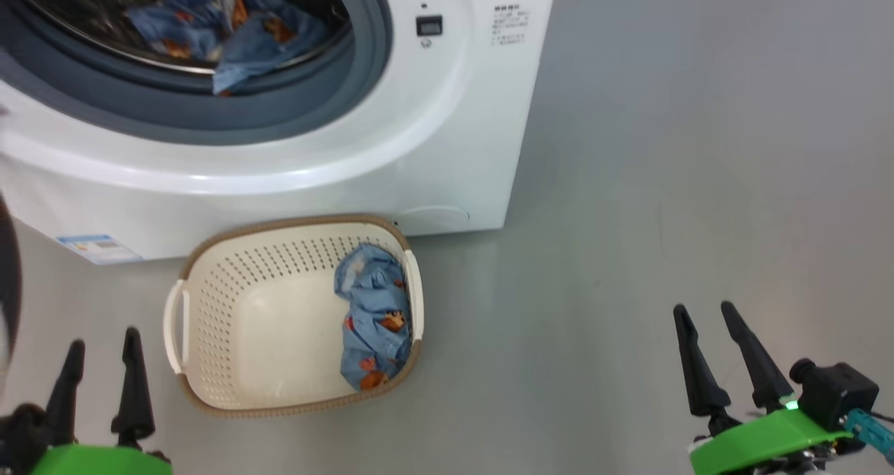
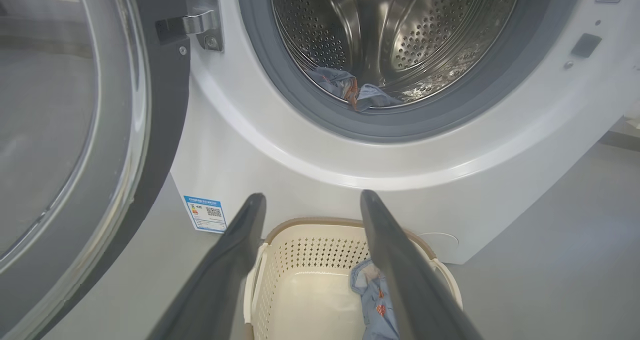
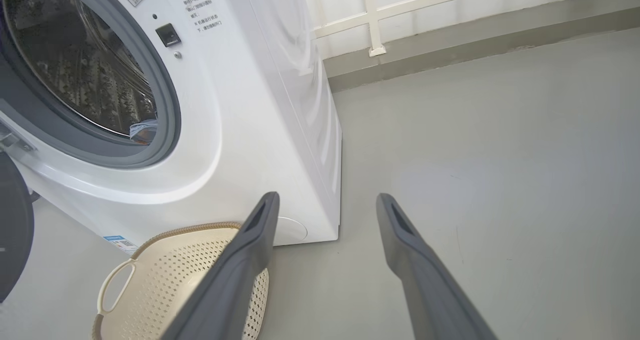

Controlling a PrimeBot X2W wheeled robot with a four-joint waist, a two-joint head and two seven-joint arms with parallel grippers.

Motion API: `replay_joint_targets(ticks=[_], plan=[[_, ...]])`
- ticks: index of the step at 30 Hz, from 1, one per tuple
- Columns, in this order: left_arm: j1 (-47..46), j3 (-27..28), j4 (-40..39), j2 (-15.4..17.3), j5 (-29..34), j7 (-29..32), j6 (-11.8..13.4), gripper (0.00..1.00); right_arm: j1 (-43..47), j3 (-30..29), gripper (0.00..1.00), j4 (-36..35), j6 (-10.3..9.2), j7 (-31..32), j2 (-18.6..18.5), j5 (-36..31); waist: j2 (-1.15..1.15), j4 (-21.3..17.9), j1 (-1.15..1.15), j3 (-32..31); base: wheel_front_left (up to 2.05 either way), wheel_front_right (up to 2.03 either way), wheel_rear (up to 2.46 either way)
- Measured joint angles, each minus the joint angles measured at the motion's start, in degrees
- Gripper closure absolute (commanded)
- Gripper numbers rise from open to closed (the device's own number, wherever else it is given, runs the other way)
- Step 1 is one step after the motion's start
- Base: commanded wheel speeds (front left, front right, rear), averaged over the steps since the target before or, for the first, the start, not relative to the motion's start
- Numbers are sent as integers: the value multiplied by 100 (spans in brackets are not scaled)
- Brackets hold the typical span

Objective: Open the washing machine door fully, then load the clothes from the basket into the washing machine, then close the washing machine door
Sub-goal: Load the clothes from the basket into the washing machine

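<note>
Your left pincer (image 1: 103,337) and right pincer (image 1: 702,307) both gape wide, empty; left wrist view gives you the swung-open black-ringed glass door (image 2: 75,130).

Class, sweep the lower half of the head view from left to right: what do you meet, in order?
The left gripper → basket → clothes lying at the basket's right end → right gripper.

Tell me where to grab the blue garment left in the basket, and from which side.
Pinch the blue garment at its bunched upper folds, coming straight down from above. It lies crumpled against one side wall of the basket, so the walls likely block a sideways approach.
</note>
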Motion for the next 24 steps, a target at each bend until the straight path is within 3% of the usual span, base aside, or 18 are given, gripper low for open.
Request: replay_joint_targets(ticks=[12, 24], plan=[[725, 122, -233, -110, 191, 5, 0, 0, 510, -154, 0, -8, 0, 0, -79, 86, 0, 129, 0, -580, 0, 0, 0], [811, 181, -353, -151, 191, 7, 0, 0, 616, -185, 0, -32, 0, 0, -88, 182, 0, 173, 0, -680, 0, 0, 0]])
